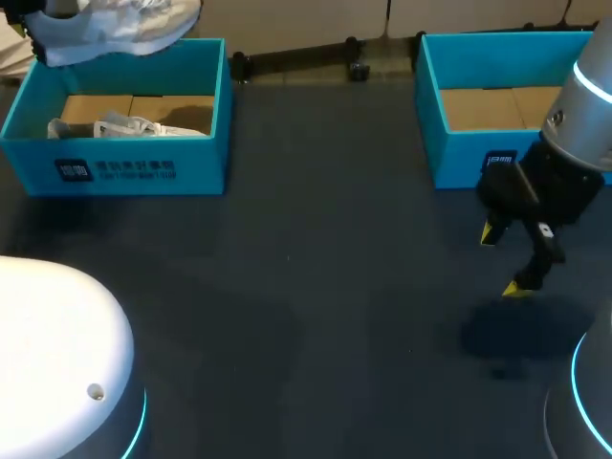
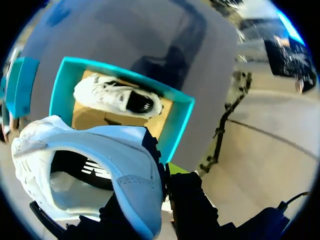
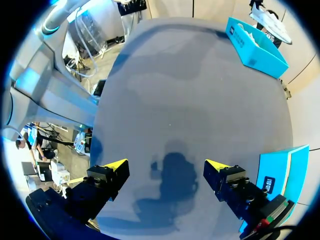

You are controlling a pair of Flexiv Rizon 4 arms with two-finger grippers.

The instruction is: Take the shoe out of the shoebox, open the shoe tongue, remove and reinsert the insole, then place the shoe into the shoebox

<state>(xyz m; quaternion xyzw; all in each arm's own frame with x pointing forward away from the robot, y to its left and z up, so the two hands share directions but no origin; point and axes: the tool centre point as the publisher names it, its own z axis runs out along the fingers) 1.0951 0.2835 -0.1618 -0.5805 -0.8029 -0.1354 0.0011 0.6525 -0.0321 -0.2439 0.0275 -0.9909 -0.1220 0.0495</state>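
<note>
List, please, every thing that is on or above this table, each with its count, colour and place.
turquoise cardboard shoebox: two, turquoise; one at the table's far left, one at its far right, with only its brown floor showing.
white sneaker: two, white; one lying inside the left box, one held in the air above that box.
dark grey table: one, dark grey; under everything.
left gripper: one, black with yellow tips; shut on the lifted sneaker.
right gripper: one, black with yellow tips; open, above bare table before the right box.

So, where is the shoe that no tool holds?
In the head view the loose shoe lies inside the left shoebox, at the far left, under the other shoe that the left tool holds.
</note>
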